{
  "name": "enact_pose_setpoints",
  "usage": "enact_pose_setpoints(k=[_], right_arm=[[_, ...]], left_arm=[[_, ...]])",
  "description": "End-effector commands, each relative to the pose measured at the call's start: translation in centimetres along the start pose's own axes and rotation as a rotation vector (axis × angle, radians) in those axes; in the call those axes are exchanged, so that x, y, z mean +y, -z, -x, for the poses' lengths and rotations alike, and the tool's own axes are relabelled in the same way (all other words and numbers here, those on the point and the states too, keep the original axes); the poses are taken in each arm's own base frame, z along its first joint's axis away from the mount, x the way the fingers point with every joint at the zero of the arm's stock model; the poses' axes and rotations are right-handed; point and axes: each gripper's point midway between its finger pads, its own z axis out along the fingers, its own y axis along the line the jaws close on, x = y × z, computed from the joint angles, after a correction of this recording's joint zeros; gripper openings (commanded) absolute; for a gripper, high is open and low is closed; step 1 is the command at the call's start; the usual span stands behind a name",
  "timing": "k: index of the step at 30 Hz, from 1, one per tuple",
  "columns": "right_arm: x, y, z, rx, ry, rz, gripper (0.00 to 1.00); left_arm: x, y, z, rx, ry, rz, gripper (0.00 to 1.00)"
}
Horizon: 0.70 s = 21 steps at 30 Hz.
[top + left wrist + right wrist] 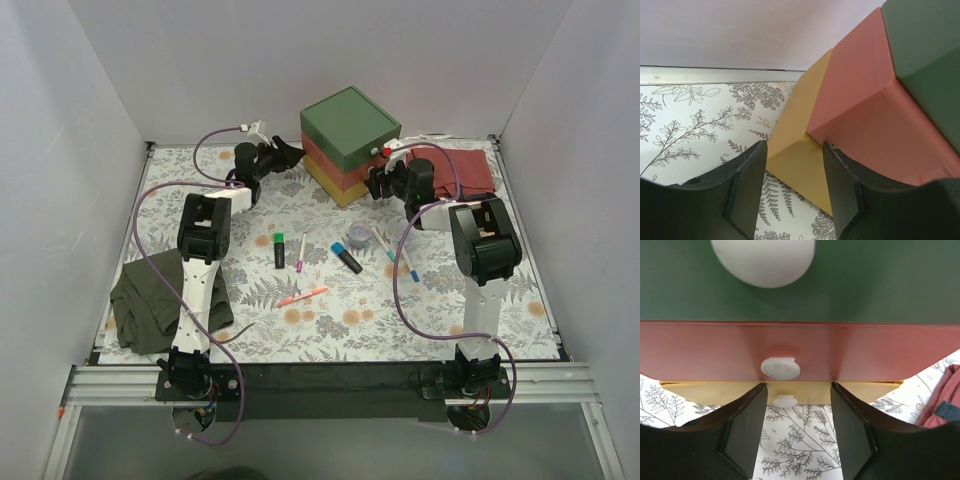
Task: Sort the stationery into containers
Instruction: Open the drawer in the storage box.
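Facing the red drawer (865, 350) and its white knob (780, 368), my right fingers (745, 435) stand spread, while my left fingers (747, 190) gape empty beside the yellow drawer (795, 165).

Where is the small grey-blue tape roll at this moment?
In the top view, the tape roll lies just right of centre, on the near side of the drawer box, between the blue-capped marker and a white pen.

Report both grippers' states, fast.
Left gripper: open, holding nothing, by the box corner.
Right gripper: open, holding nothing, jaws facing the knobs.
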Motion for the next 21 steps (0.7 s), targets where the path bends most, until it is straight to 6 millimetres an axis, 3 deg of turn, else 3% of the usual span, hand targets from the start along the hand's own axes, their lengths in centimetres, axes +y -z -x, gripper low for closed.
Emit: enact_pose_setpoints(k=[1,12,21], right_arm=[[-0.4,-1.0,0.7,0.015,-0.001,-0.019,0.62],[0.0,-0.2,-0.5,0.089,-0.051,-0.055,0.62],[-0.1,-1.1,-1.0,0.107,-0.065,-0.067,0.61]], left_arm=[[-2.5,0.0,2.9,-0.055,-0.013,-0.059,0.49],[-2.2,-0.6,2.8,-0.066,0.001,-0.082,0.51],[-2.3,-0.2,2.8,-0.078,0.011,-0.093,0.51]])
